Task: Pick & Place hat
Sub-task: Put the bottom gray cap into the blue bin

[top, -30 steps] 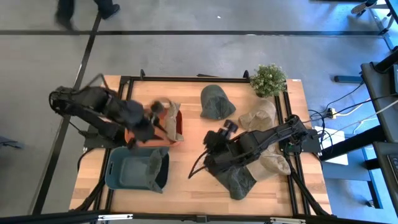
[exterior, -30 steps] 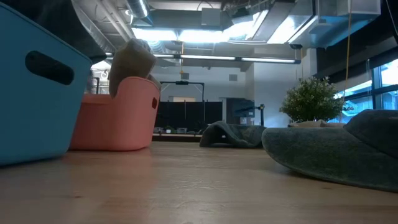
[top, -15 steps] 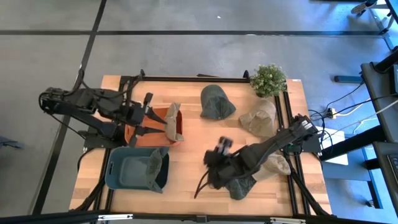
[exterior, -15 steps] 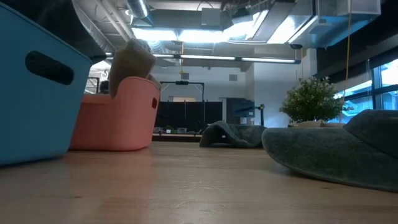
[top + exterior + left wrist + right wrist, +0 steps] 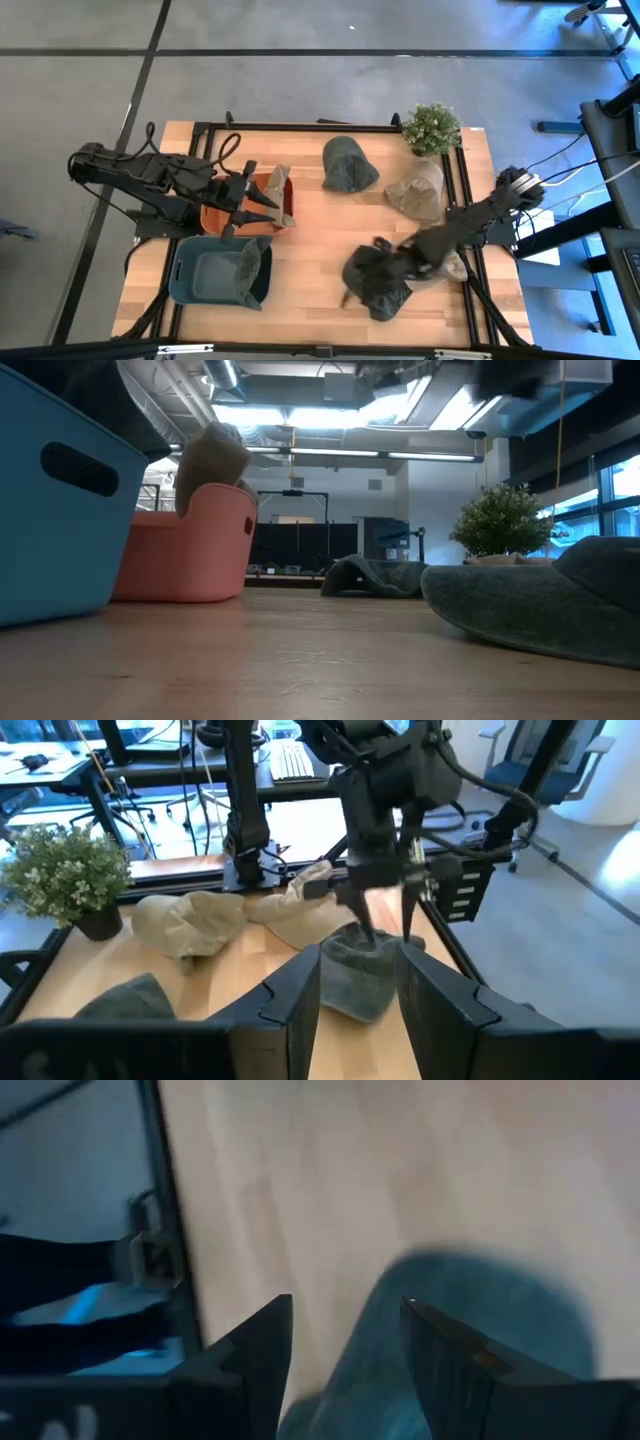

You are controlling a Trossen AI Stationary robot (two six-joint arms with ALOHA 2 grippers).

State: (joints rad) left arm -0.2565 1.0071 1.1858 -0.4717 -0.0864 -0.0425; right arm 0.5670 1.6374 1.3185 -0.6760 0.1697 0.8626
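Dark grey hat (image 5: 378, 287) lying flat near the table's front right, crown up, part of its edge overlapping a tan hat (image 5: 446, 266) just beside it — likely the next one to be picked. Right gripper (image 5: 372, 272) directly over it, arm stretched low across from the right edge; in the right wrist view, two dark fingers (image 5: 455, 1365) spread apart with the grey fabric and bare wood between them, nothing pinched, apparently poised so the jaws can straddle a fold of cloth before closing. Whether the tips touch the fabric: cannot tell. Left gripper (image 5: 262, 205) above the orange bin (image 5: 218, 218), fingers parted and empty in the left wrist view, pointing across the table toward the right arm. A tan hat (image 5: 281, 197) draped over the orange bin's right wall, hanging half in and half out. A grey-green hat (image 5: 253, 270) slung over the right rim of the blue bin (image 5: 200, 272) in the same loose manner. Farther back, another dark hat (image 5: 347, 165) and a beige hat (image 5: 417, 189) waiting on the wood, near the potted plant (image 5: 432, 128) at the far right corner. Sorting seemingly part done, several hats left.
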